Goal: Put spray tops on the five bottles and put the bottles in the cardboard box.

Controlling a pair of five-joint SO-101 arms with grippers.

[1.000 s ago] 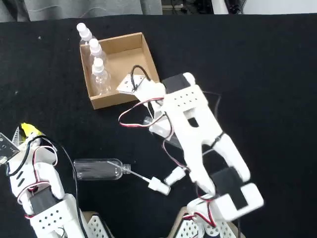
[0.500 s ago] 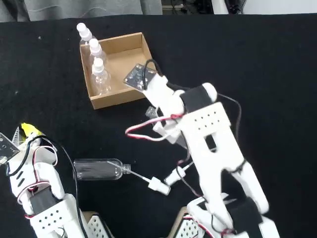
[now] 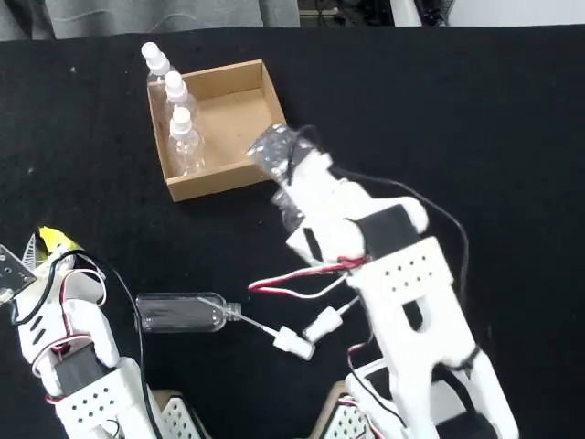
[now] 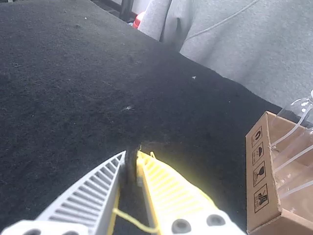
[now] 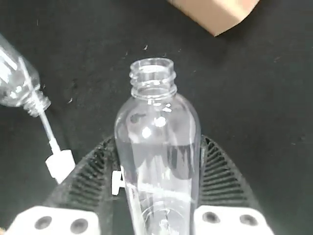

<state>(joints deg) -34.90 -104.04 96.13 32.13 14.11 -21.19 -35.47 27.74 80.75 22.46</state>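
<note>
**Right wrist view: bare-necked bottle clamped, arm re-posed by the box**

The right gripper (image 5: 157, 142) has its jaws closed around the body of an uncapped bottle (image 5: 156, 117), whose open neck points away from the wrist. A corner of the cardboard box (image 3: 228, 105) lies just beyond it.

Over the last second the right arm (image 3: 402, 274) has swung its upper segments back toward the near edge of the table (image 3: 512, 137) and turned at the wrist. Its gripper end has stayed close to the box's near corner. The held bottle has not gone into the box.

Nothing else has moved. Three capped bottles (image 3: 183, 133) stand in a row along one wall of the box. A lying bottle (image 3: 178, 313) rests on the table, with its spray top (image 3: 292, 343) drawn out on its tube. What looks like a second top (image 3: 324, 322) lies just beside that one.

The left gripper (image 4: 131, 166) is held above the table with its jaws all but closed on nothing, as before.

By my reading, three bottles are done and two remain. The re-posing looks like preparation for capping, since the held bottle still needs a top before boxing.
</note>
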